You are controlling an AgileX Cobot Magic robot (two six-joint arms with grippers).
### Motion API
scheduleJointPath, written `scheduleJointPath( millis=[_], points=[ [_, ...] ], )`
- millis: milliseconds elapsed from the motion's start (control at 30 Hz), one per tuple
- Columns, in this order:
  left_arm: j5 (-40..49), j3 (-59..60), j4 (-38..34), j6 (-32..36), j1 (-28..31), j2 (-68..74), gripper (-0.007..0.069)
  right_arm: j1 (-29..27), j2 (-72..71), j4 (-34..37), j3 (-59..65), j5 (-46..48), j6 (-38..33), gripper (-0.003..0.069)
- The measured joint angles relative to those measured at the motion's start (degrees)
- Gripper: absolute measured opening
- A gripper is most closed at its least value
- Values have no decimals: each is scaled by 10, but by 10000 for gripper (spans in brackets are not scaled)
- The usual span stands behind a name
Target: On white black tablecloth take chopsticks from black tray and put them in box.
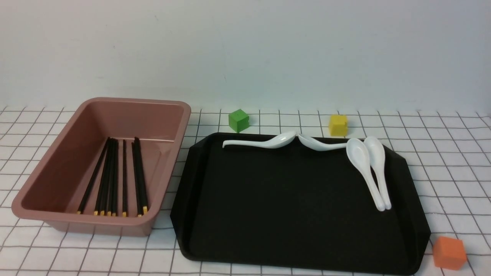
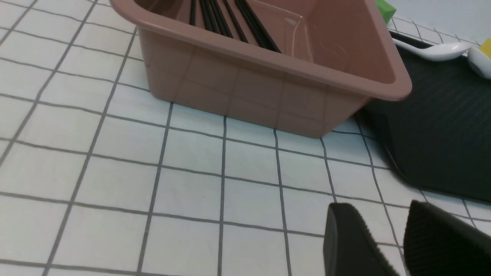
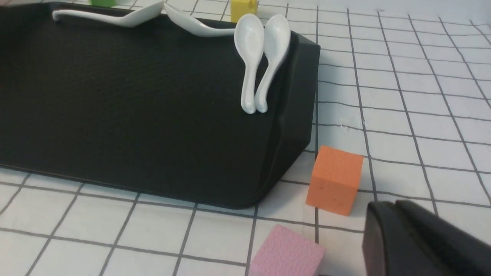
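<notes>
Several black chopsticks (image 1: 115, 176) with gold ends lie side by side inside the pinkish-brown box (image 1: 69, 161) on the left of the white black tablecloth (image 1: 441, 153). The black tray (image 1: 291, 207) to the box's right carries only white spoons; I see no chopsticks on it. Neither gripper shows in the front view. In the left wrist view my left gripper (image 2: 378, 209) hangs open and empty over the cloth, short of the box (image 2: 268, 88) and its chopsticks (image 2: 230, 19). In the right wrist view my right gripper (image 3: 391, 205) is shut on nothing, near the tray's corner (image 3: 291, 153).
Several white spoons (image 1: 264, 142) lie along the tray's far and right sides. A green cube (image 1: 238, 120) and a yellow cube (image 1: 338, 125) stand behind the tray. An orange cube (image 3: 335, 178) and a pink cube (image 3: 287, 253) sit by its near right corner.
</notes>
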Motion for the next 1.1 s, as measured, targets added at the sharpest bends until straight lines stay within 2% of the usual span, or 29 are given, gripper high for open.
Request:
scheduleJointPath(
  millis=[1100],
  points=[
    [0,0,0,0,0,0,238,0,0,0,0,0,0,82]
  ],
)
